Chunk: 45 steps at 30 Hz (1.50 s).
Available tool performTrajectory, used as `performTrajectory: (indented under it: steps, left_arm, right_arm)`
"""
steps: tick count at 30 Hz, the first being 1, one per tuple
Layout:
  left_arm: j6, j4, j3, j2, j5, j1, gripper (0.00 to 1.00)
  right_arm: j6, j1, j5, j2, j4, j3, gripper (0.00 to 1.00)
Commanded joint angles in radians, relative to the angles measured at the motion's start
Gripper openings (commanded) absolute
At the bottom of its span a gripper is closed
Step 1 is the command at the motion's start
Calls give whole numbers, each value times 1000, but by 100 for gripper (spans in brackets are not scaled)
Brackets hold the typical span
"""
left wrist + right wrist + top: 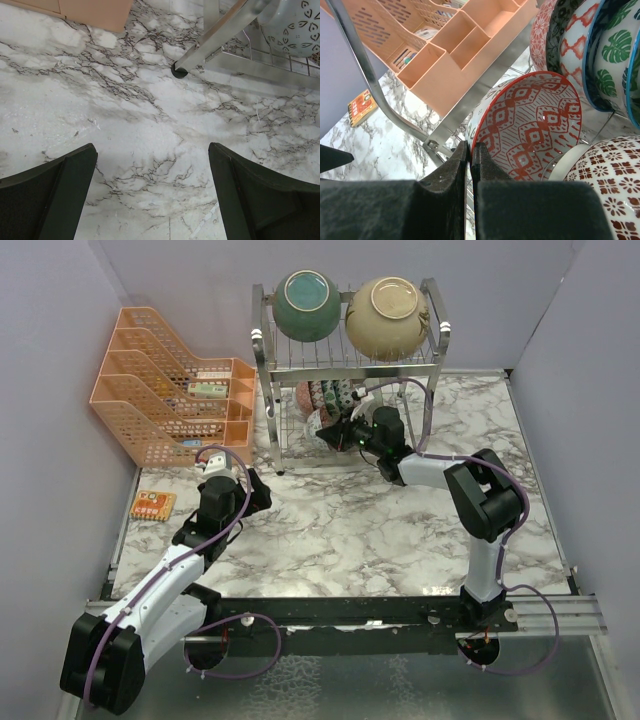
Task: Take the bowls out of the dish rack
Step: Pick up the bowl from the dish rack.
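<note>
Nearest the bases, the left hand (152, 150) hangs released over bare counter (330, 530), its fingers spread wide and holding nothing. It sits just short of the rack's (263, 345) front leg, which I judge a waiting post that leaves the way clear for the other arm. To its left a small orange card (152, 505) lies flat on the counter, its print too small to read. Farther in, the right hand (470, 152) reaches into the rack's lower tier and is clenched on the rim of the red bowl (530, 130). This bowl has a diamond pattern and stands on edge between the wires. The rim is probably the only part thin enough for narrow jaws to pinch, and a grip there should let the bowl be drawn out toward the front. Behind it more small bowls are packed on edge and touching, among them a leaf bowl (615, 55), so a careless pull could drag a neighbour along. Above and beyond, the teal bowl (307, 305) and cream bowl (388, 315) rest side by side on the top tier, not yet unloaded. The orange organizer (165, 390) stands left of the rack, and the few small things in its slots show no writing that can be read.
</note>
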Motion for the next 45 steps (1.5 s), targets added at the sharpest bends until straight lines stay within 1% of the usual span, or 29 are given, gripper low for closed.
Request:
performTrajectory:
  steps: [1, 8, 13, 20, 23, 28, 32, 36, 38, 42, 45]
  left_arm:
    - [8, -6, -9, -8, -3, 6, 97]
    - [8, -1, -16, -2, -1, 6, 97]
    - [8, -2, -15, -6, -5, 4, 97]
    - [8, -2, -15, -5, -7, 6, 97]
    - [9, 1, -16, -1, -5, 6, 97]
    - [6, 7, -25, -5, -9, 6, 96]
    - [6, 10, -27, -2, -5, 6, 96]
    - [6, 17, -29, 6, -5, 6, 96]
    - [6, 20, -29, 9, -5, 6, 96]
    - [8, 24, -32, 15, -5, 6, 96]
    - [7, 38, -35, 26, -1, 5, 96]
  right_arm:
    - [36, 29, -130, -45, 165, 45, 1]
    - [41, 28, -143, -57, 181, 42, 1]
    - [54, 28, -183, -49, 189, 62, 1]
    - [66, 28, -195, -89, 217, 22, 1]
    - [57, 28, -200, -119, 213, -9, 1]
    - [29, 28, -215, -211, 214, -113, 1]
    - [-36, 28, -197, -316, 142, -192, 1]
    - [-118, 28, -163, -432, 40, -284, 1]
    - [-160, 28, -123, -493, -11, -333, 1]
    - [-245, 28, 10, -641, -138, -435, 1]
    - [-271, 28, 181, -751, -234, -509, 1]
